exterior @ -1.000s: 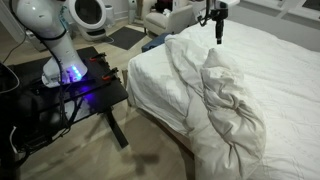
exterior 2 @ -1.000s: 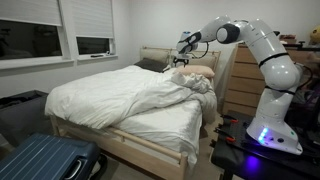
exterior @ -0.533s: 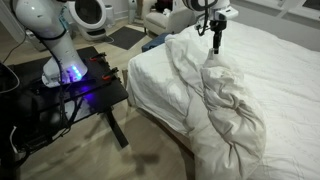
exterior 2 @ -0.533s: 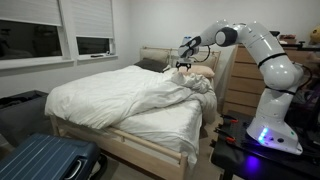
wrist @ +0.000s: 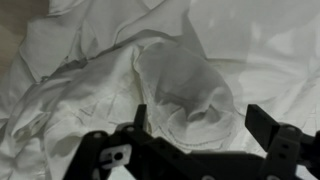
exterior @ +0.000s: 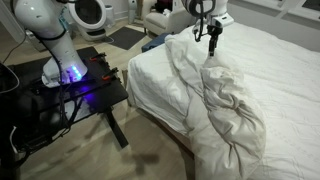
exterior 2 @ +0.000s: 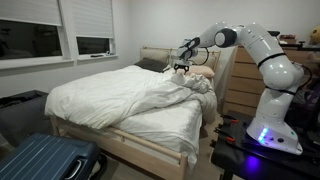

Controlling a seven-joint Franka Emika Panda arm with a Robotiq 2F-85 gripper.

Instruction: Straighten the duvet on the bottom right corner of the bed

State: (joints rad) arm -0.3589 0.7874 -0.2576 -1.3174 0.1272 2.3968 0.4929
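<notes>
The white duvet (exterior: 228, 105) lies bunched in a long crumpled ridge across the bed (exterior: 150, 88), leaving bare sheet toward the near corner. In an exterior view the duvet (exterior 2: 105, 95) covers most of the bed (exterior 2: 150, 150) and is heaped near the pillows. My gripper (exterior: 212, 41) hangs just above the ridge's far end, pointing down, and it also hovers over the heap in an exterior view (exterior 2: 183, 68). In the wrist view my gripper (wrist: 200, 125) is open, its two dark fingers (wrist: 262, 120) straddling a raised fold of duvet (wrist: 180, 85) below, with nothing held.
The black robot table (exterior: 95, 88) with the arm's base stands beside the bed. A blue suitcase (exterior 2: 45, 160) lies on the floor at the bed's foot. A wooden dresser (exterior 2: 240, 85) and pillows (exterior 2: 202, 72) are near the headboard.
The gripper has come down and slightly sideways toward the duvet's ridge, staying open. The duvet has not moved.
</notes>
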